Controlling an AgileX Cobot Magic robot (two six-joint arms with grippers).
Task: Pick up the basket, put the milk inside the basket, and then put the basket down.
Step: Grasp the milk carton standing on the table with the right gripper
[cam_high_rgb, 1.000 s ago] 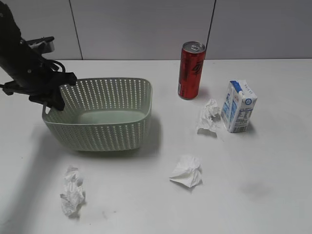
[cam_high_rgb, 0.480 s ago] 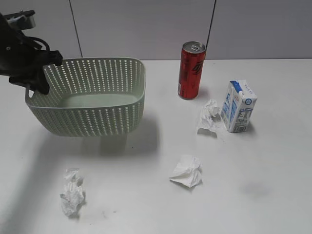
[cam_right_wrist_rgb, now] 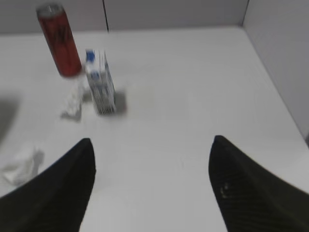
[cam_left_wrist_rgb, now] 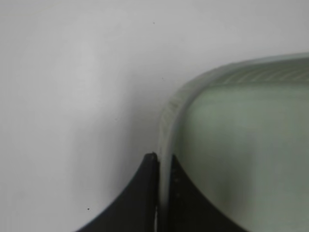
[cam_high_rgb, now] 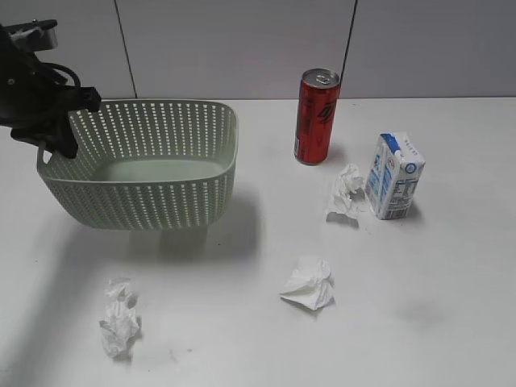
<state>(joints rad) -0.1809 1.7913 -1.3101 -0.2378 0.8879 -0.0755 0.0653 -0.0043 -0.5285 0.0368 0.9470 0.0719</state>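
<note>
Left fingers (cam_left_wrist_rgb: 153, 186) around one basket (cam_high_rgb: 153, 173) rim

Matte black left arm (cam_high_rgb: 32, 101), looped black cables, pale grey wrist block, tapered black claw fingers (cam_right_wrist_rgb: 63, 188)

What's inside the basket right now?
Nothing visible: the basket shows a bare green floor while the left gripper holds its rim. Its near wall hides the floor's front strip. The milk stands on the table, outside it.

The sage-green perforated basket (cam_high_rgb: 153, 165) hangs tilted above the table (empty); the white-and-blue milk (cam_high_rgb: 395, 176) stands upright far right.
</note>
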